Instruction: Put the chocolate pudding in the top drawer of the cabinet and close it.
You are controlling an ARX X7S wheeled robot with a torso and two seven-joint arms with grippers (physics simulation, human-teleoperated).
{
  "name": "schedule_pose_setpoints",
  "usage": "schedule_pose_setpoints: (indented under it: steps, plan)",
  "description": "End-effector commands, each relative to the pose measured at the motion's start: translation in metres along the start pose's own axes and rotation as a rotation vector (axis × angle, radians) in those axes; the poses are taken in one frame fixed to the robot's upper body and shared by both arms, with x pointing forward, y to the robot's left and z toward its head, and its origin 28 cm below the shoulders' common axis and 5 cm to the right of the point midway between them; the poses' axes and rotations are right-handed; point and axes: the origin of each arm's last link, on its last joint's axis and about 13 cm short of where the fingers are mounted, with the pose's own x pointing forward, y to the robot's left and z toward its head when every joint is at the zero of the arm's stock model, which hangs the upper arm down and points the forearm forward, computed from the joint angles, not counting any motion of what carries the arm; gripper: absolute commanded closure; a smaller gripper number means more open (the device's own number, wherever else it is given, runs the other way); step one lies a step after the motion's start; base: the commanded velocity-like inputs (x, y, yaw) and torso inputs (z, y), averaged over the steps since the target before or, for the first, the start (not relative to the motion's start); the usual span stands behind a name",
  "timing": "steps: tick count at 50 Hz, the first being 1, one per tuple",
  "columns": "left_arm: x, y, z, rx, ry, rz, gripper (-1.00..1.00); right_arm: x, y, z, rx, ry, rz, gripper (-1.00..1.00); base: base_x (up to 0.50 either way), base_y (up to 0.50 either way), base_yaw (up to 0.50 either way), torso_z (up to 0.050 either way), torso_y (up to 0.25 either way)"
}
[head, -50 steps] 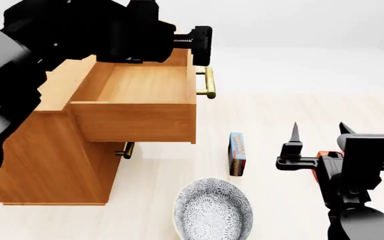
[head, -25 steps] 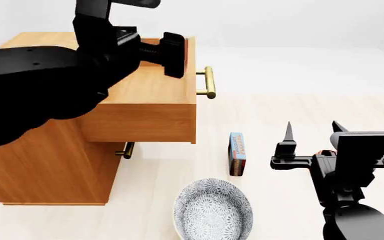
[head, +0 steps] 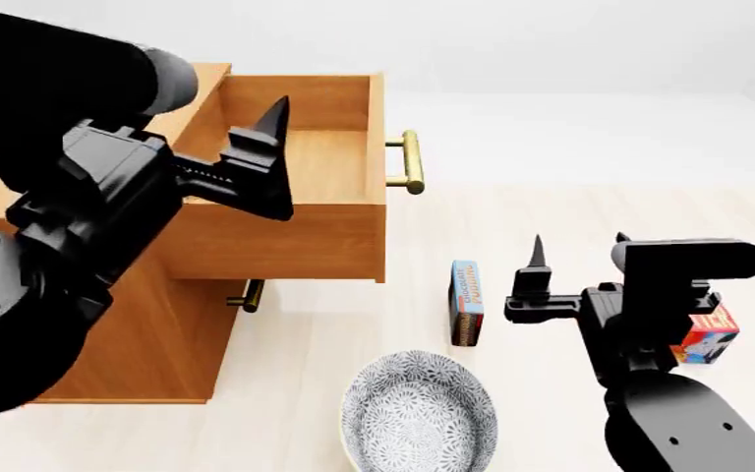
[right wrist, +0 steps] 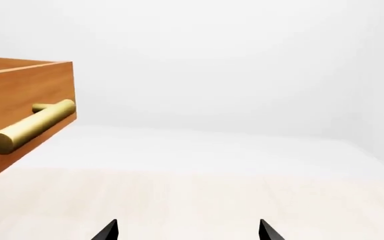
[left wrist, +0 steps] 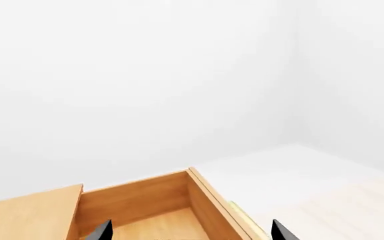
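Over the open top drawer (head: 292, 157) I hold my left gripper (head: 270, 147), jaws spread, empty. My right gripper (head: 574, 258), also spread, points forward near the chocolate pudding (head: 466, 301) lying on the floor.

Left arm (head: 76, 246) blocks much of the cabinet (head: 129, 334) and the top drawer (head: 312, 157) floor — lower handle (head: 252, 294) barely peeks out. A box (head: 706, 332) sits half-hidden behind the right arm — print unreadable. Bowl (head: 420, 413) clipped at the frame's bottom.
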Motion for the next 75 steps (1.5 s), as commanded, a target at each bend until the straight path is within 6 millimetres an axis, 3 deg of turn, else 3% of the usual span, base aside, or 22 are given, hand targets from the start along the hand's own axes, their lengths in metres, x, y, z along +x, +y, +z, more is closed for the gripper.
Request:
schedule_pose_setpoints:
  steps: [1, 12, 21, 43, 66, 75]
  plan:
    - [-0.035, 0.0, -0.002, 0.021, -0.05, 0.031, -1.0, 0.013, 0.009, 0.006, 0.023, 0.023, 0.044, -1.0, 0.0, 0.0, 0.0, 0.0, 0.0]
    - [-0.06, -0.002, -0.013, 0.061, -0.069, 0.052, -1.0, 0.04, 0.017, 0.009, -0.012, 0.102, 0.075, -1.0, 0.0, 0.0, 0.0, 0.0, 0.0]
    - [-0.069, 0.001, -0.025, 0.053, -0.067, 0.073, -1.0, 0.06, 0.023, 0.021, -0.018, 0.137, 0.068, -1.0, 0.0, 0.0, 0.0, 0.0, 0.0]
    - [-0.078, -0.002, -0.039, 0.073, -0.036, 0.087, -1.0, 0.127, 0.038, 0.012, -0.038, 0.416, 0.034, -1.0, 0.0, 0.0, 0.0, 0.0, 0.0]
    - [-0.084, -0.006, -0.044, 0.075, -0.026, 0.077, -1.0, 0.15, 0.052, -0.018, -0.078, 0.625, 0.116, -1.0, 0.0, 0.0, 0.0, 0.0, 0.0]
    - [-0.083, -0.007, -0.045, 0.064, -0.028, 0.074, -1.0, 0.146, 0.053, -0.024, -0.028, 0.685, 0.122, -1.0, 0.0, 0.0, 0.0, 0.0, 0.0]
